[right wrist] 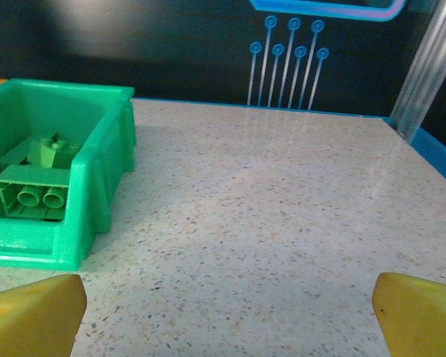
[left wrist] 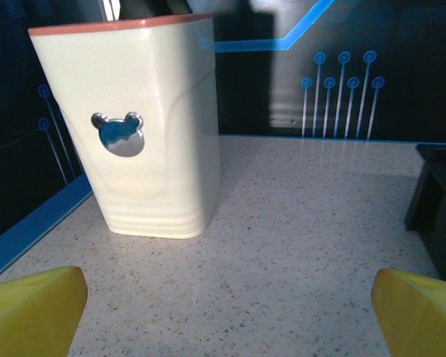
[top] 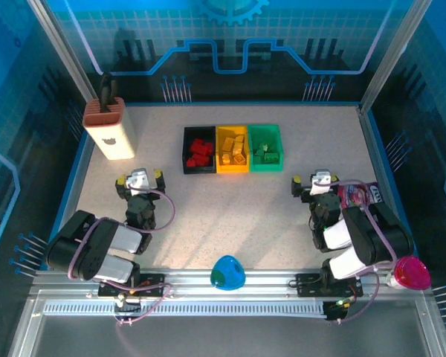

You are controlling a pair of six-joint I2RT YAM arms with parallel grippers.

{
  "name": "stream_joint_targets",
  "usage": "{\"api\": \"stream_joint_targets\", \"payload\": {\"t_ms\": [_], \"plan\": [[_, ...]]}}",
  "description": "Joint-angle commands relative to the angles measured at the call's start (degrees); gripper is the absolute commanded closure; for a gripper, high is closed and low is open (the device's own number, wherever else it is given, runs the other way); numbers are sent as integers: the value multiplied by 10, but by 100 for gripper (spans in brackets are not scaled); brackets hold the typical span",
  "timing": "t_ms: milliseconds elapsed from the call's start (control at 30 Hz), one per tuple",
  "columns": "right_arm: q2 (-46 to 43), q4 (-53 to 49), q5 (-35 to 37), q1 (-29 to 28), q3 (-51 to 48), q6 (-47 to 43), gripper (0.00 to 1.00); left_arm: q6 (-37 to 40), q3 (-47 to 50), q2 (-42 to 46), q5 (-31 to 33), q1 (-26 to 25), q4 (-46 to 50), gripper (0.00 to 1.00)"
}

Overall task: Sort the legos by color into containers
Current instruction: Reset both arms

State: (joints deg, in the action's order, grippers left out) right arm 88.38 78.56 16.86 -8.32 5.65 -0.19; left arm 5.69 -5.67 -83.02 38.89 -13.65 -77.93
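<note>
**Q:** Where do the bricks lie?

**A:** Red bricks in the black bin; yellow bricks in the yellow bin; green bricks in the green bin. The three bins stand joined in a row at the far middle of the table. Every brick to be seen sits in a bin, one colour to each.

**Q:** And the pincers?

**A:** Left gripper: jaws spread wide, nothing between them, low over the table, near the knife block and well apart from the black bin. Right gripper: likewise wide and empty, nearer than the green bin and to its right, beside a snack packet.

**Q:** Which step is in hand, then?

**A:** Judged from the layout, the sorting looks finished and only a check is left. To do it well, look for a stray brick around the bins, the block and the packet, since the arms hide some of the table. Should one turn up, come down from above, close across its short sides, lift it clear of the bin wall and let go low inside the matching bin, so it cannot bounce out. Otherwise hold both arms off the row, because a nudge to one bin would likely shift all three.
</note>
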Motion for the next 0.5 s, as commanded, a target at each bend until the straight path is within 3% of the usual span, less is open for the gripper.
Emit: {"api": "stream_joint_targets", "payload": {"t_ms": [0, 267, 467], "plan": [[30, 30, -7, -21, 29, -41, 0, -31, -28, -41, -12, 22, -25, 1], [31, 30, -1, -32, 29, -52, 0, 5, -40, -64, -84, 21, -23, 1], [36, 30, 16, -52, 34, -75, 0, 35, -50, -78, -93, 0, -24, 1]]}}
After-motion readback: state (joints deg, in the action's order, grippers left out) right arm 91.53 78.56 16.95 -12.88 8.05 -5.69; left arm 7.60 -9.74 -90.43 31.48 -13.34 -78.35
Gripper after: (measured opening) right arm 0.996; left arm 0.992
